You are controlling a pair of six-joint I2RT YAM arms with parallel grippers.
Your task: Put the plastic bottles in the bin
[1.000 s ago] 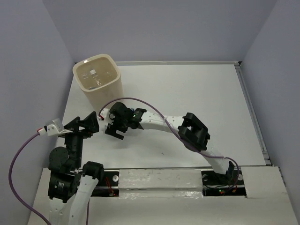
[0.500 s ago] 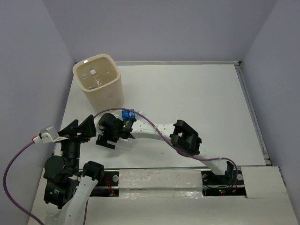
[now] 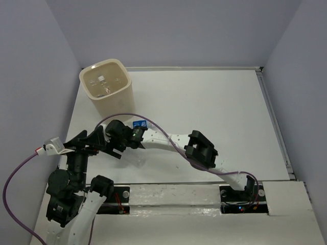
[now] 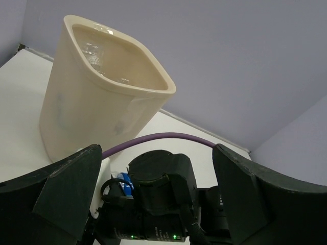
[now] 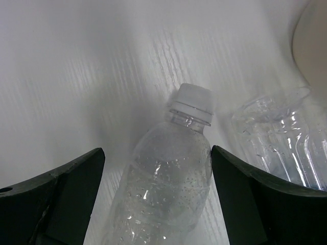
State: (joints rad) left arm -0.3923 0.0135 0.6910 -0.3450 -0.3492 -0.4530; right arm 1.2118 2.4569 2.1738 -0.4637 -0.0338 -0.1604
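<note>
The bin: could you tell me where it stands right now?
In the top view the bin stands upright in the table's far left corner, just beyond the right gripper.

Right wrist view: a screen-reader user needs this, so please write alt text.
A clear water bottle with a white cap lies on a white table between the spread dark fingers of the right hand. A second clear bottle lies beside it.

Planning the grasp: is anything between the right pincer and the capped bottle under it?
Nothing visible. The capped bottle lies on the table directly between the open fingers of the right pincer. A second clear bottle lies beside it, beyond one finger, not in the way.
</note>
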